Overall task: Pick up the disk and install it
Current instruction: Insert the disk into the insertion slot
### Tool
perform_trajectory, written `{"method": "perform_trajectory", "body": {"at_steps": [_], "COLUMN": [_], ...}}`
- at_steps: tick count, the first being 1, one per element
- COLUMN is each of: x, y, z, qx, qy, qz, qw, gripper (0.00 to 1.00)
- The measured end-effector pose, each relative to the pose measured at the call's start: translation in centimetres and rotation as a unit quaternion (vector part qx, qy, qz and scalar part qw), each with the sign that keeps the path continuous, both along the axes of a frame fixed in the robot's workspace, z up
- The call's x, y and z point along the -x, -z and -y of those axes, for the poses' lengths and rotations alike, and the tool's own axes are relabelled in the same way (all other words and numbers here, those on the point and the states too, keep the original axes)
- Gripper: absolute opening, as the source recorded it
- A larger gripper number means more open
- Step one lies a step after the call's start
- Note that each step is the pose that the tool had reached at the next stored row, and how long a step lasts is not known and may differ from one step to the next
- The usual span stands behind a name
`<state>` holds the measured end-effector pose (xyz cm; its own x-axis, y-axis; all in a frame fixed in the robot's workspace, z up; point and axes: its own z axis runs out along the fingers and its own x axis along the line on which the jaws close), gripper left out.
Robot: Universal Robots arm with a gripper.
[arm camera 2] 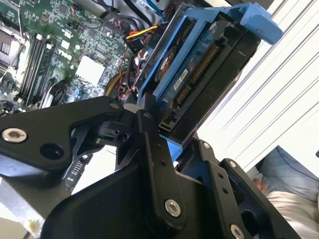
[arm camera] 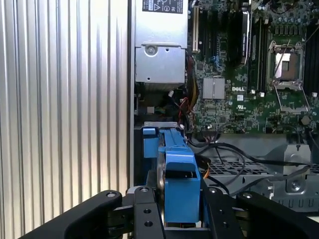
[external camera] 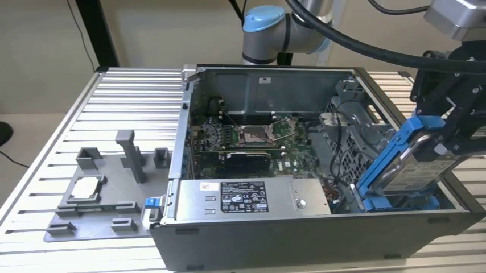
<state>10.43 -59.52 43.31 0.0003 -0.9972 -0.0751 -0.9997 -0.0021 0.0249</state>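
Observation:
The disk [external camera: 410, 162], a silver drive in a bright blue carrier, stands steeply tilted at the exterior view's right, inside the open computer case [external camera: 304, 242]. Its lower end is down among the blue bay parts [external camera: 402, 203] in the case's near right corner; whether it is seated I cannot tell. My gripper [external camera: 449, 142] is shut on the disk's upper part. In the second wrist view the black fingers [arm camera 2: 149, 134] clamp the disk [arm camera 2: 192, 74] from both sides. The first wrist view looks along the blue carrier [arm camera: 174, 149], held between the fingers [arm camera: 144, 209].
The case holds a green motherboard [external camera: 251, 136], a grey power supply box [external camera: 243, 196] and loose cables [external camera: 338, 193]. On the ribbed table [external camera: 122, 102], at the exterior view's left, a grey fixture [external camera: 114, 219] carries a small silver chip [external camera: 85, 186]. The arm's base [external camera: 266, 34] stands behind the case.

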Motion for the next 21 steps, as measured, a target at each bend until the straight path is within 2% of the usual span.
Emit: {"method": "perform_trajectory", "body": {"at_steps": [9,21], "x": [0.02,0.09], "y": [1.15,3.32], "z": [-0.04,-0.04], "qx": [0.0000,0.0000], "qy": [0.003,0.006], "qz": [0.0000,0.0000], "qw": [0.99999,0.99998], "gripper": [0.00,0.00]}}
